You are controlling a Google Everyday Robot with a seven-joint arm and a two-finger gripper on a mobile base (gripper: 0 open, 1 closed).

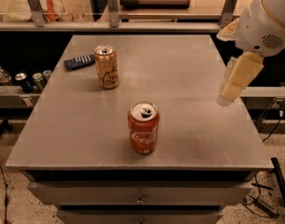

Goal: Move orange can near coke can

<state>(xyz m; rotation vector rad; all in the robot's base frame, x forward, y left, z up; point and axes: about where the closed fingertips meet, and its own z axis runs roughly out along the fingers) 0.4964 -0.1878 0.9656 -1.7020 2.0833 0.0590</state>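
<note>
The orange can (107, 66) stands upright at the back left of the grey table (188, 78), golden-orange with dark script and a silver top. The coke can (143, 127) stands upright near the table's front middle, red with white script. The two cans are well apart. My gripper (231, 87) hangs above the table's right edge, far right of both cans, pointing down and holding nothing.
A dark blue flat object (79, 61) lies just left of the orange can. Several bottles and cans (21, 78) stand on a lower shelf left of the table. A railing and counter (156, 3) run behind the table.
</note>
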